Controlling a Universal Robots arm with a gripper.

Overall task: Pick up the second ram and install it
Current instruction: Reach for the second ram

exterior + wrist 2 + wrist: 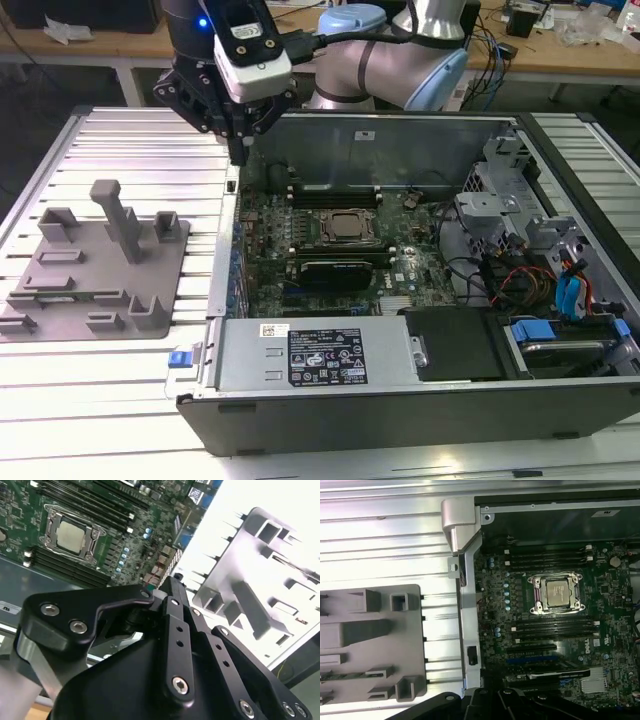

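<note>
Ribbed metal table [130, 150] bearing a grey fixture [172, 300] and an open computer case [400, 400], with the CPU socket [348, 226] inside. The second ram [342, 675] appears to lie in a fixture slot. It is probably light, stiff and fragile, best pinched across its long edges. The gripper [239, 150] hangs at the case's corner, closed and empty.

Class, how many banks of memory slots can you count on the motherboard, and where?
2. One bank lies on one side of the CPU socket, the other on its opposite side. More could be hidden.
</note>
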